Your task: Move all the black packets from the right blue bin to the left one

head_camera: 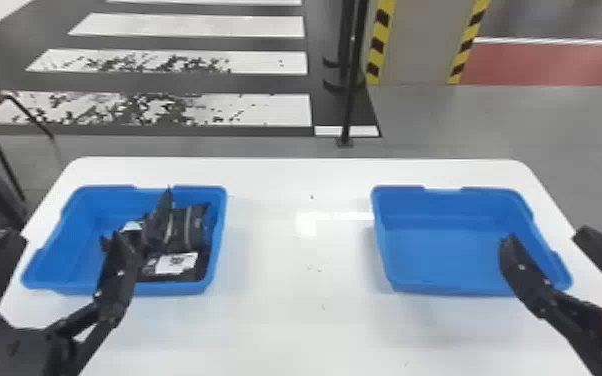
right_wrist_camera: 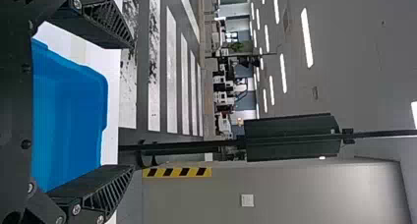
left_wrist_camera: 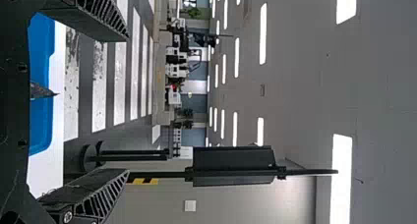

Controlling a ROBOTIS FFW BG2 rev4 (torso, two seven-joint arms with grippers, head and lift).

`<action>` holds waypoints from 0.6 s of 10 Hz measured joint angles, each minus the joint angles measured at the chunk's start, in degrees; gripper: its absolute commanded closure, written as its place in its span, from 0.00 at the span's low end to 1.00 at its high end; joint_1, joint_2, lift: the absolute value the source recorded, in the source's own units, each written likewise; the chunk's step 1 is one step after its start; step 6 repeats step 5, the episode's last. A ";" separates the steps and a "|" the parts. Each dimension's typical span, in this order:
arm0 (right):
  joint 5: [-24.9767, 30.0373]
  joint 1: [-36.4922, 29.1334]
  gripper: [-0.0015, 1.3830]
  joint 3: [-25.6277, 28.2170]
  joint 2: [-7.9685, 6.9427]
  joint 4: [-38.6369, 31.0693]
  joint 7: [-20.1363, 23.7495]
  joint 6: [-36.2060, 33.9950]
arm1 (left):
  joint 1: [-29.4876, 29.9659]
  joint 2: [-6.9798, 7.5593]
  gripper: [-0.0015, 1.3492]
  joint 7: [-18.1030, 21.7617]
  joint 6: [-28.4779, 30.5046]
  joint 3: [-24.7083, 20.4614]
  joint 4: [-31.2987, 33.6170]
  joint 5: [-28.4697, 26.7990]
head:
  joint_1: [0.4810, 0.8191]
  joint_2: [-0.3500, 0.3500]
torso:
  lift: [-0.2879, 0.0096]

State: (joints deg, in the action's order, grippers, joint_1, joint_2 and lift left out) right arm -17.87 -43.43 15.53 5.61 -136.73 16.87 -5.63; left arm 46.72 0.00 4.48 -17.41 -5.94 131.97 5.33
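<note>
Packets, head view: several black plastic packets (head_camera: 187,229) lie bunched in the right part of the left blue plastic bin (head_camera: 80,245); one has a pointed end standing up by the far rim, and a white label (head_camera: 176,263) shows on a packet at the near right.
Right blue plastic bin (head_camera: 440,252), head view: on the right side of the white table (head_camera: 285,310), well apart from the left bin, its blue floor in plain sight.
Left black gripper (head_camera: 69,239), head view: wide open and holding nothing; its right finger shows in front of the left bin and the packets, its left finger over the table's left edge. It touches no packet.
Right black gripper (head_camera: 545,236), head view: also wide open, with nothing in its hold; its left finger is over the right bin's near right part, the other beyond the table's right edge.
Floor, head view: white stripes (head_camera: 190,26) on dark ground beyond the table, with a thin black pole (head_camera: 349,100) at their right end.
Left gripper (left_wrist_camera: 129,104), left wrist view: fingers spread well apart, nothing between them; a packet's dark tip pokes up in the left bin.
Right gripper (right_wrist_camera: 133,106), right wrist view: fingers spread well apart and empty, the right bin's blue inside showing between them.
</note>
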 measured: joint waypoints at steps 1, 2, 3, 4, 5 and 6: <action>0.01 -0.02 0.11 0.00 0.00 -0.12 0.00 0.01 | 0.04 0.00 0.06 0.00 0.01 0.00 0.00 0.03 | 0.63 0.47 | 0.50; 0.02 -0.10 0.11 0.02 -0.03 -0.16 -0.03 0.01 | 0.09 0.00 0.06 0.00 -0.01 0.00 0.00 0.10 | 0.63 0.47 | 0.50; 0.06 -0.19 0.11 0.07 -0.05 -0.24 -0.17 0.01 | 0.10 0.00 0.06 0.00 -0.01 0.00 0.00 0.17 | 0.63 0.47 | 0.50; 0.12 -0.28 0.11 0.06 -0.07 -0.34 -0.30 0.01 | 0.10 0.00 0.06 0.00 0.08 0.07 0.00 0.20 | 0.63 0.47 | 0.50; 0.08 -0.30 0.11 0.04 -0.05 -0.26 -0.39 0.01 | 0.01 0.00 0.06 0.00 0.10 0.21 0.00 0.20 | 0.63 0.46 | 0.50; 0.08 -0.30 0.11 0.04 -0.05 -0.26 -0.39 0.01 | 0.01 0.00 0.06 0.00 0.10 0.21 0.00 0.20 | 0.63 0.46 | 0.50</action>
